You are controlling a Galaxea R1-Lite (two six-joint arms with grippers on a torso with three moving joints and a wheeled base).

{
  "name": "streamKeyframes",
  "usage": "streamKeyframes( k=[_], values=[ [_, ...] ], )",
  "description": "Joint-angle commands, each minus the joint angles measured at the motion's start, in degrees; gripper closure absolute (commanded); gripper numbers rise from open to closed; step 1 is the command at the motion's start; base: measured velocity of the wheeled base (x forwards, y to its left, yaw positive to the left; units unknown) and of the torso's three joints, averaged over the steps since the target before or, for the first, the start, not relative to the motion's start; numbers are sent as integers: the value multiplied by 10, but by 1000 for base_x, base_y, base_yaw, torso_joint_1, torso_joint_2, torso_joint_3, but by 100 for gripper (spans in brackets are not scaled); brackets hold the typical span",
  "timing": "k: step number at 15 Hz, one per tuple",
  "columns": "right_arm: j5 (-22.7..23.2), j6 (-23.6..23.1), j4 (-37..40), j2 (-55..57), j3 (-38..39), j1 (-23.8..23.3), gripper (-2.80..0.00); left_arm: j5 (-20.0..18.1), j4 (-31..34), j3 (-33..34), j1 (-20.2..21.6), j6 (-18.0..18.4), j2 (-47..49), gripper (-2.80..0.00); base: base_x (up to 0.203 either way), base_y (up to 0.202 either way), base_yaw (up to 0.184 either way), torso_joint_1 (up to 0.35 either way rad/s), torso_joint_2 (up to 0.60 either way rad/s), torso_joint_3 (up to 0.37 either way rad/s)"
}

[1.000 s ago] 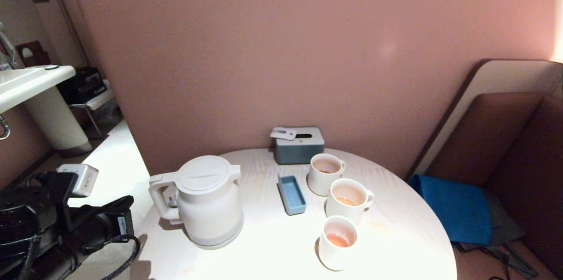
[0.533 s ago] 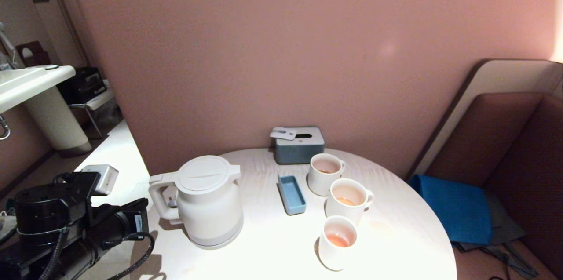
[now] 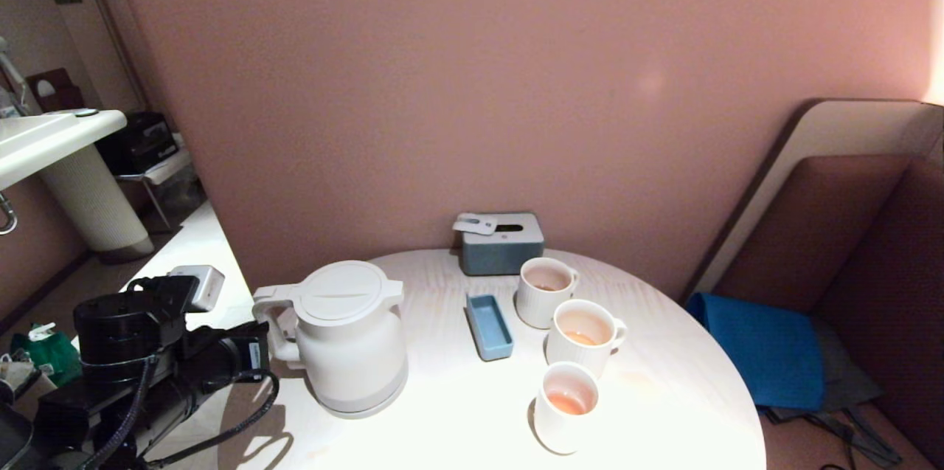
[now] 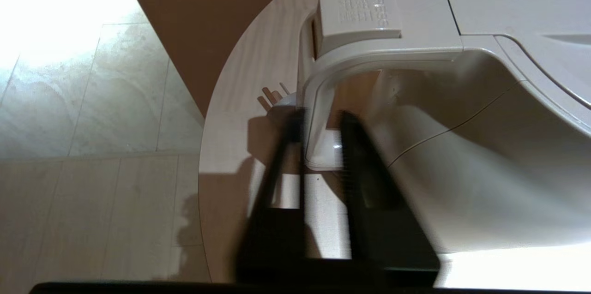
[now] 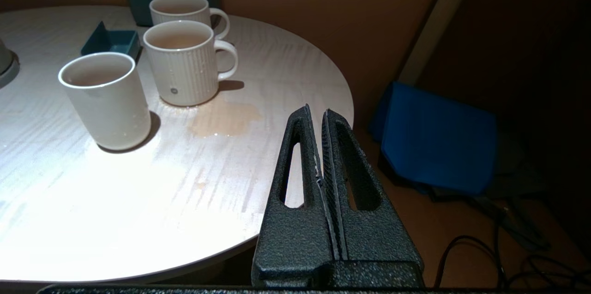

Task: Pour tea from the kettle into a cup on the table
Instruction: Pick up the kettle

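The white kettle (image 3: pixel 354 344) stands on the left of the round pale table (image 3: pixel 457 433), its loop handle (image 3: pixel 271 333) facing my left arm. My left gripper (image 4: pixel 321 118) is open, and the lower part of the handle (image 4: pixel 318 100) sits between its two fingers, close to both. Three white cups stand in a row on the right: far (image 3: pixel 546 291), middle (image 3: pixel 582 337) and near (image 3: pixel 564 407). Each holds a little orange-red tea (image 3: pixel 568 403). My right gripper (image 5: pixel 316 111) is shut and empty, parked off the table's right edge.
A small blue tray (image 3: pixel 490 326) lies between kettle and cups. A grey-blue tissue box (image 3: pixel 501 243) stands at the table's back by the wall. A tea puddle (image 5: pixel 224 121) lies beside the middle cup. A blue bag (image 3: pixel 759 348) lies on the bench seat, right.
My left arm has moved right and forward to the kettle, bringing its fingers around the handle. The handle has shifted slightly to the right. The cups have not moved.
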Motion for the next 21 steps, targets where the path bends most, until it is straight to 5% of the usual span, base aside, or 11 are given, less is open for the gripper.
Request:
streamKeyframes(
  k=[1,13,21],
  values=[
    [0,0,0,0,0,0,0,1,-4,0,0,-1,6,-280,0,0,0,0,0,0],
    [0,0,0,0,0,0,0,2,-5,11,4,-1,4,-280,0,0,0,0,0,0],
    [0,0,0,0,0,0,0,2,-141,29,16,12,90,-280,0,0,0,0,0,0]
  ],
)
